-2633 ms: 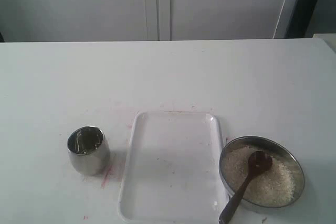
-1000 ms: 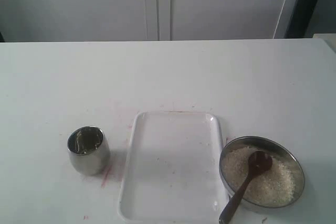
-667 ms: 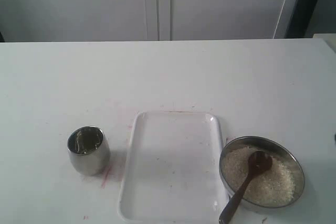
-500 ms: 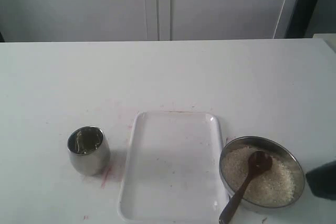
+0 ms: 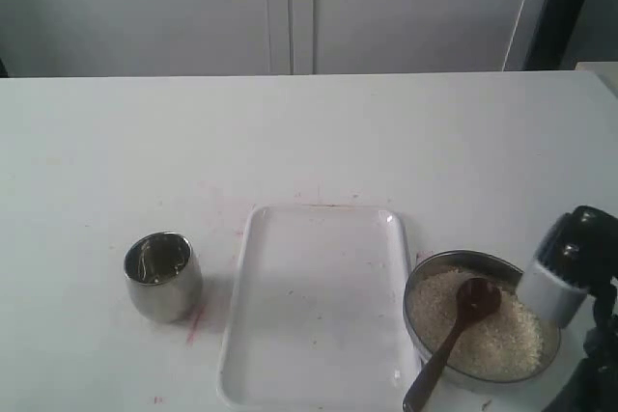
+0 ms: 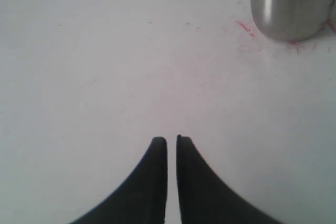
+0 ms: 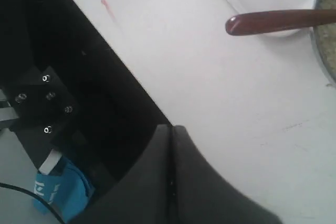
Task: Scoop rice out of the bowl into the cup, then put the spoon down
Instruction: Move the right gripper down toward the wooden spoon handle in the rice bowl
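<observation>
white table (image 5: 290, 132) with faint red scuffs, pale cabinet doors (image 5: 290, 7) behind. a white tray (image 5: 319, 306) lies between the steel cup (image 5: 162, 275) and the bowl (image 5: 462, 256) of rice (image 5: 502, 340). the wooden spoon (image 5: 456, 337) rests in the rice, its handle over the rim. the right arm (image 5: 555, 282) overlaps the bowl's right edge. the left gripper (image 6: 171, 139) is slightly open and the right gripper (image 7: 170, 127) closed, both empty.

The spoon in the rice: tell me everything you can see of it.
The spoon is slim, dark reddish-brown, wooden by its look, with an oval head and a long thin handle. Its head rests on the rice in the steel bowl; the handle slants out over the bowl's rim, its rounded end jutting past it near the white tray's corner. Nothing grips it.
</observation>
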